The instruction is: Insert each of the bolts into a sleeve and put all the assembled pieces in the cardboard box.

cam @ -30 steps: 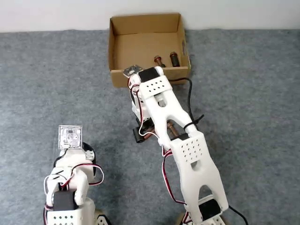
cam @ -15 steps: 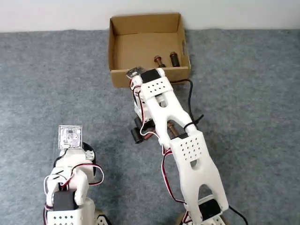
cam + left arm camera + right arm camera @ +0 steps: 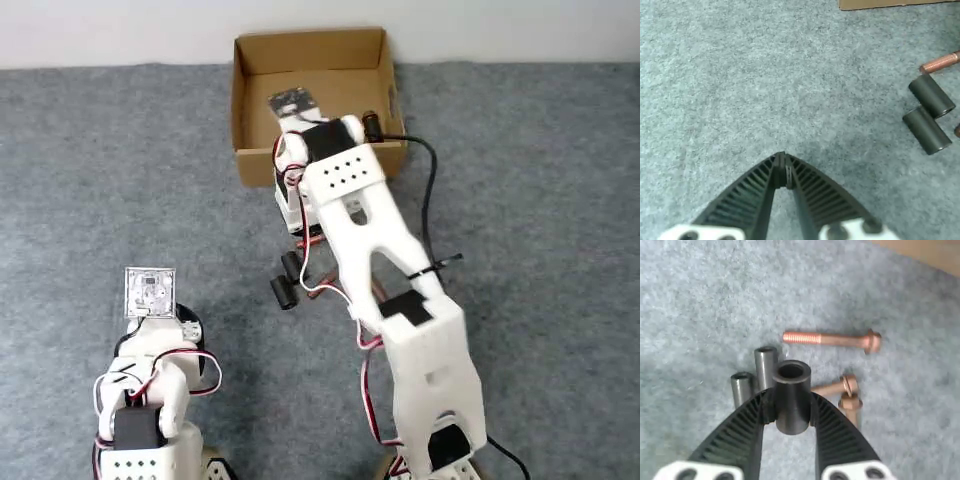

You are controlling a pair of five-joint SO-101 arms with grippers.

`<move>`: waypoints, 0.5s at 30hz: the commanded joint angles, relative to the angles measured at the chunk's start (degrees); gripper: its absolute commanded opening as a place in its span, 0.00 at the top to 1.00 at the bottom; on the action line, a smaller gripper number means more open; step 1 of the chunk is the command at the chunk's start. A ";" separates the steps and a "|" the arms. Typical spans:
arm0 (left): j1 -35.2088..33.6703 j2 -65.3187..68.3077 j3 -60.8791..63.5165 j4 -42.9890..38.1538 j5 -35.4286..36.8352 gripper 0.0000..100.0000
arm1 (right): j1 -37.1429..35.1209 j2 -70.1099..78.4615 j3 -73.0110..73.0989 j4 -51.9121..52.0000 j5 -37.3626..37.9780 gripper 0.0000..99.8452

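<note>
Right arm [image 3: 355, 205] swung forward with gripped sleeve [image 3: 791, 390], covering part of cardboard box [image 3: 258, 95]

The grey, felt-like desk [image 3: 530, 220] is carrying the cardboard box [image 3: 256, 166] toward its far edge. One dark sleeve [image 3: 932, 95] and a second sleeve [image 3: 927, 130] are lying side by side near the box. A long bolt [image 3: 830, 339] is lying just beside them, with two shorter bolts [image 3: 842, 386] close together nearby.

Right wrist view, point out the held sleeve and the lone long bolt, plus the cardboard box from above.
held sleeve [image 3: 791, 405], right wrist view, its side wall.
long bolt [image 3: 832, 338], right wrist view, mid shank.
cardboard box [image 3: 256, 166], high view, front wall.
</note>
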 commanded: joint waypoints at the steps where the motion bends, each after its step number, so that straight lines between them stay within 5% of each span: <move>1: -0.26 -0.09 -0.40 -1.23 -0.26 1.00 | 0.40 -12.62 8.62 2.51 -3.87 0.99; 15: -0.26 -0.44 -0.40 -1.49 -0.62 1.00 | 7.78 -48.84 41.49 2.24 -10.81 0.99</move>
